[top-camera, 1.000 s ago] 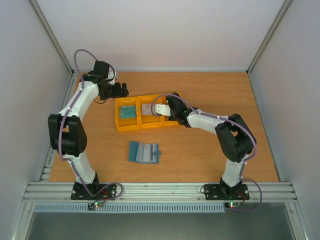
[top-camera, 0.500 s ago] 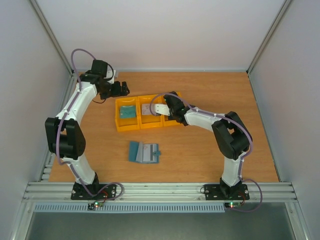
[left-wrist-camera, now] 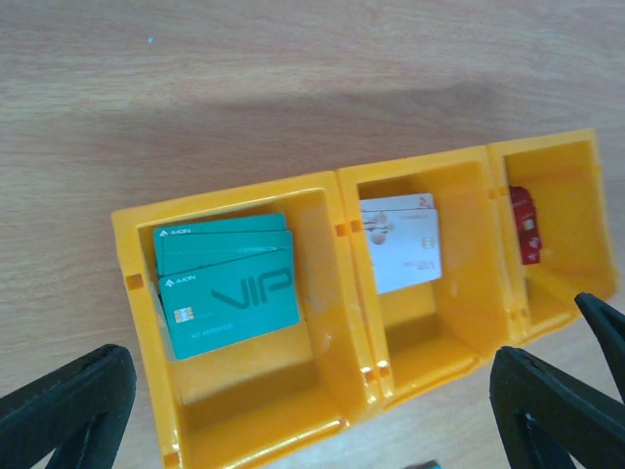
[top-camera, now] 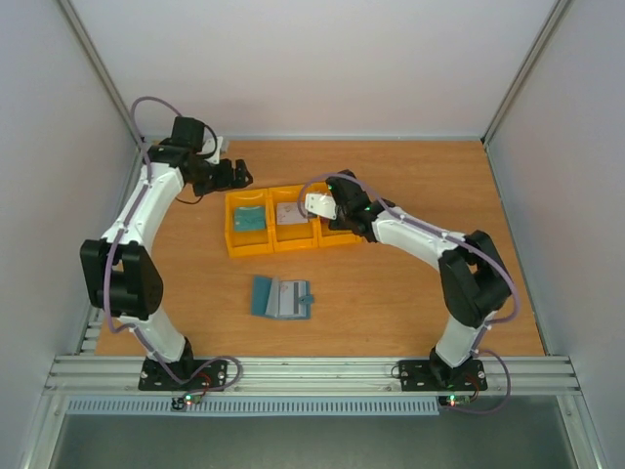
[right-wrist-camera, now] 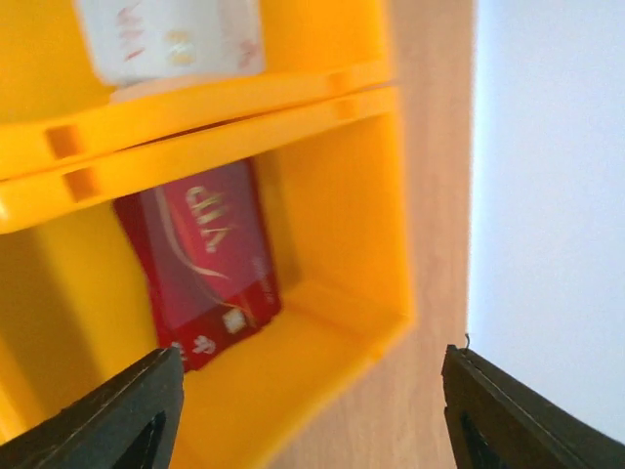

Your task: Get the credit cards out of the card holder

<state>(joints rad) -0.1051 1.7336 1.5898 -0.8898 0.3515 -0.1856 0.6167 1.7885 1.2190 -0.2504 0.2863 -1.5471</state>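
The dusty-blue card holder (top-camera: 281,297) lies open on the table in front of the bins, away from both grippers. Three joined yellow bins (top-camera: 234,242) hold the credit cards: teal-green cards (left-wrist-camera: 225,283) in the left bin, a whitish card (left-wrist-camera: 400,241) in the middle one, and a red card (right-wrist-camera: 200,264) leaning in the right one. My right gripper (right-wrist-camera: 322,410) hangs open above the right bin, with nothing between its fingers. My left gripper (left-wrist-camera: 312,420) is open wide above the bins' far side and holds nothing.
The bins' walls (right-wrist-camera: 225,112) stand close under the right gripper. Grey enclosure walls (top-camera: 557,195) border the wooden table (top-camera: 420,176) on the left, right and back. A metal rail (top-camera: 312,371) runs along the near edge.
The right gripper has opened over the right bin, and its elbow has swung to the right. The left arm has drawn back a little toward the left wall.
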